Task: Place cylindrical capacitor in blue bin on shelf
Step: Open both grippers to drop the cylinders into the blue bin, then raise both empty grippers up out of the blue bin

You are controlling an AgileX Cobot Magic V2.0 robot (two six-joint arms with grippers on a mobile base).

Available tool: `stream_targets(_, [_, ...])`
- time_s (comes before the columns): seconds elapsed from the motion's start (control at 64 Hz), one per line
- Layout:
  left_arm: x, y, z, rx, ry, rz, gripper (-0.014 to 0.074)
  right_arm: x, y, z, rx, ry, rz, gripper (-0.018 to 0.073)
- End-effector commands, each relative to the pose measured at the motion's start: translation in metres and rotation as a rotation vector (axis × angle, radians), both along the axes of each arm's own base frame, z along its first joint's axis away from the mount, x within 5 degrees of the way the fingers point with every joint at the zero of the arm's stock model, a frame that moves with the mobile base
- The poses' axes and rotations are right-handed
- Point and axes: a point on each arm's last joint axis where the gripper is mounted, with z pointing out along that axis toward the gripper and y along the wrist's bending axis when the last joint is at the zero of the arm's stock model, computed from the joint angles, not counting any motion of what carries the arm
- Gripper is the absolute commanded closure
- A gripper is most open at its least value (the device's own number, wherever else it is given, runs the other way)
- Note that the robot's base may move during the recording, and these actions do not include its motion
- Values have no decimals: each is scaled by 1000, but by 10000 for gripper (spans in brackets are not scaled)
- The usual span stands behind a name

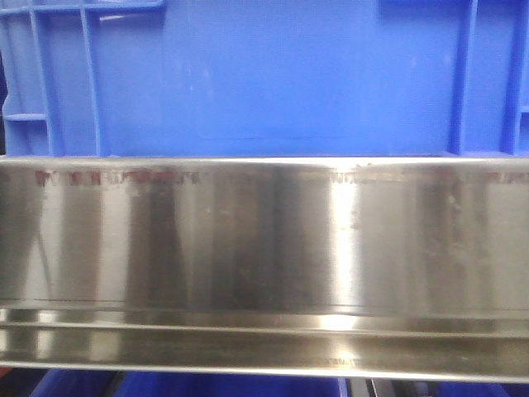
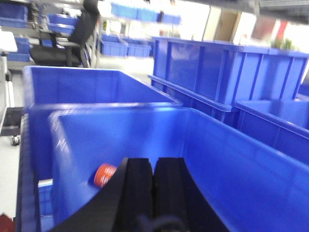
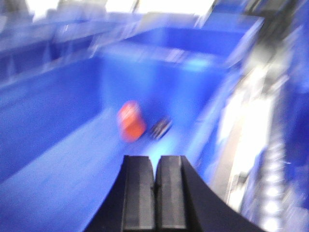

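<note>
In the left wrist view an orange cylinder lies on the floor of a blue bin, just left of my left gripper, whose black jaws are shut with nothing between them. In the blurred right wrist view an orange cylinder and a small dark part lie on the floor of a blue bin, ahead of my right gripper, shut and empty. The front view shows the shelf's shiny steel rail with a blue bin on it.
Several more blue bins stand around in the left wrist view: one behind, a tall one at the right. A black office chair stands far back left. A bright pale strip runs right of the bin in the right wrist view.
</note>
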Motion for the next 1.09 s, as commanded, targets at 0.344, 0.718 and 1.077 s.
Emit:
stream_targets(0.344, [-51,26,-46,-30,-4,8,708,-80,-21,-51,5,-143,-22,721])
stream_targets(0.718, [-88,42,-72,-26,4,-1,708,-110,-24,-67,-92,-101,42,721])
stream_targets(1.077, [-91,43,-71,-32,-9,-1,708,-110,-24,-66,-87,-114,36,721])
